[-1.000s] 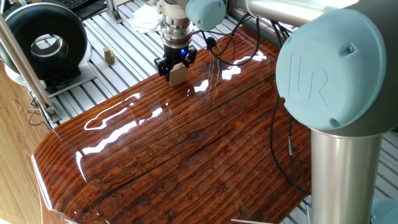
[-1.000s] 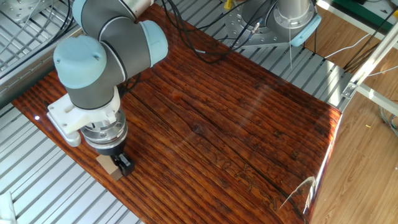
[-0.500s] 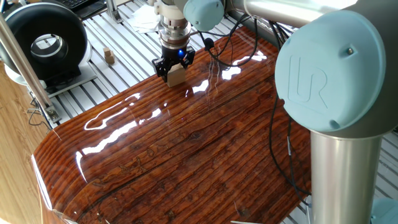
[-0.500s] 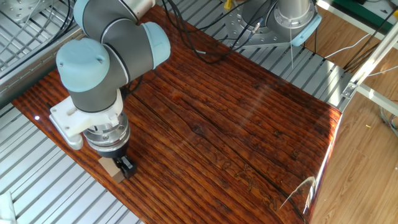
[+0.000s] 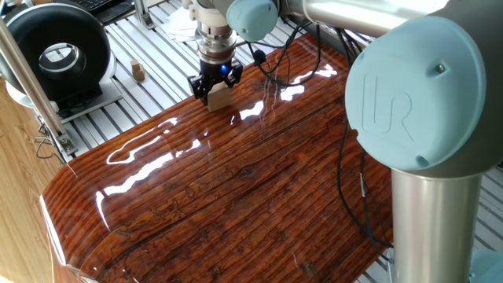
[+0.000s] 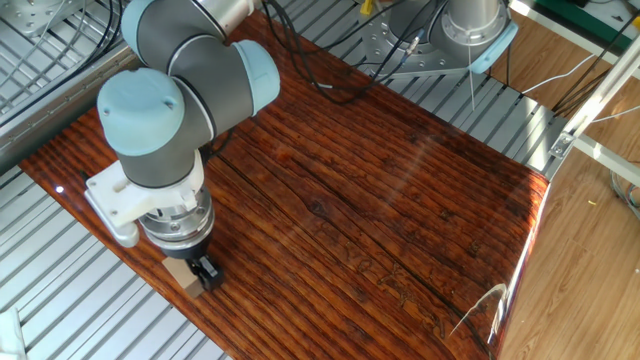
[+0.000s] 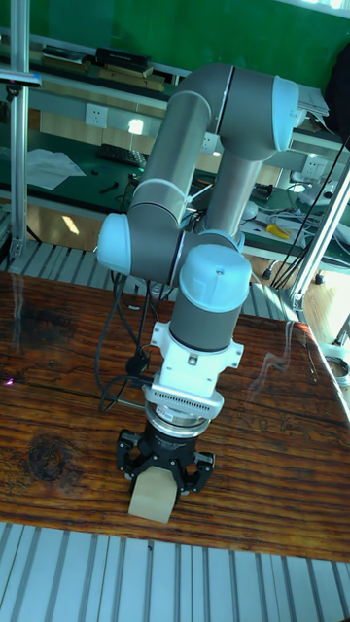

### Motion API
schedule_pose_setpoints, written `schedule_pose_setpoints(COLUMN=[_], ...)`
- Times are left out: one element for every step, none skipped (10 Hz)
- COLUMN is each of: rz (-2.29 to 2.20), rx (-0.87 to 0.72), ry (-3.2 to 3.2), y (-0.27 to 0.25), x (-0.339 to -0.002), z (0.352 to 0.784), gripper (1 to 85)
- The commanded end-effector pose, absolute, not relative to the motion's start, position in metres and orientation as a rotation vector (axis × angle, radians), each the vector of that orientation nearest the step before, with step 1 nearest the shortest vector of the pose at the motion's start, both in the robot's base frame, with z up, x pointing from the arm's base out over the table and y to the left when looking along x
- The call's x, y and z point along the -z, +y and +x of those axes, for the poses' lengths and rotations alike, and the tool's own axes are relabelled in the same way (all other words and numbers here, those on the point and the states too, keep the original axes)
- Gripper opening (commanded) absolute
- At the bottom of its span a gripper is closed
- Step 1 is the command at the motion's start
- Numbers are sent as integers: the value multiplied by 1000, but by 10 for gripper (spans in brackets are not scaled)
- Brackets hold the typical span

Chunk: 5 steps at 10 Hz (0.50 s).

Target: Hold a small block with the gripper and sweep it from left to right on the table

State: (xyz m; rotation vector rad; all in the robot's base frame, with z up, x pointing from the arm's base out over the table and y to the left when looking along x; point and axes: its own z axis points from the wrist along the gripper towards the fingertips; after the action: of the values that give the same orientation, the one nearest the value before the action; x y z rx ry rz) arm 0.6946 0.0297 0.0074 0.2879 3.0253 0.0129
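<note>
The small block, a light-tan wooden cube, sits low on the table right at its edge. My gripper points straight down and is shut on the block, its black fingers on either side of it. A small blue light glows on the gripper in one fixed view. The glossy reddish-brown board stretches away from the block toward the arm's base.
A tiny darker wooden piece lies on the silver slatted surface beyond the table edge. A black round device stands at the left. Black cables trail over the table near the gripper. The arm's big elbow fills the right foreground.
My gripper has slid along the table edge with the block still held: left and slightly down in one fixed view, right and down in the other.
</note>
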Motion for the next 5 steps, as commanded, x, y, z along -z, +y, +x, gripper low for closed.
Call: schedule_pose_setpoints(rz=[310,314,317,319,319], rx=[-29,-27,-27,-27,-30], ry=[3023,3022,3022,3022,3022], y=[36,38,40,41,42], x=[-8,-7,-8,-8,-8], z=[696,697,697,697,697], gripper=[10,10,10,10,10])
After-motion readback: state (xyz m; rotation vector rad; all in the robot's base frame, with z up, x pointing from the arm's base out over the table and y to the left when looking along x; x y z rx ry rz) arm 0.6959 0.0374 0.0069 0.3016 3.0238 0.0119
